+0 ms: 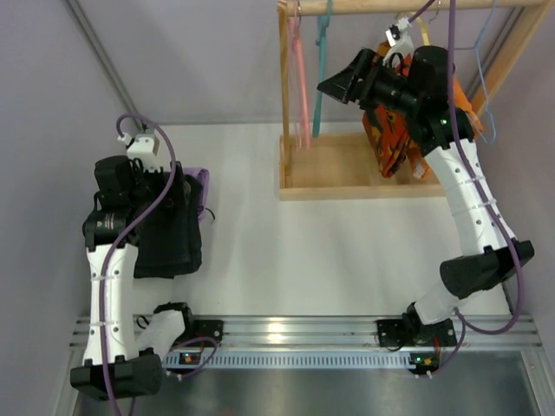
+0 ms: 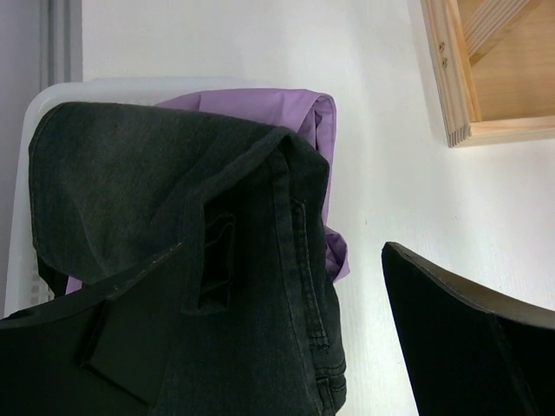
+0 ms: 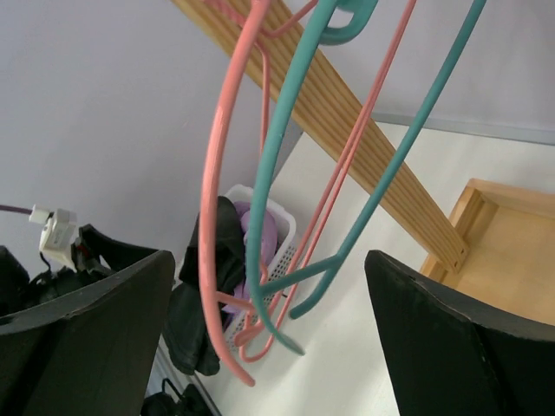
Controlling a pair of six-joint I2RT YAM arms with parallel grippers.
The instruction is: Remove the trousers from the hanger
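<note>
Two grippers of mine are standing wide open, gripping nothing. My left gripper (image 2: 284,250) is hovering over the black trousers (image 2: 173,173) - these are lying heaped on a white basket (image 2: 52,95), well left of the wooden rack (image 1: 347,180) - while my right gripper (image 3: 269,256) is facing the pink hanger (image 3: 212,173) and teal hanger (image 3: 277,147) on that rack.

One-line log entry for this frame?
left hand: open, over black trousers on basket | right hand: open, facing bare pink hanger and teal hanger | orange garment hanging on rack
</note>
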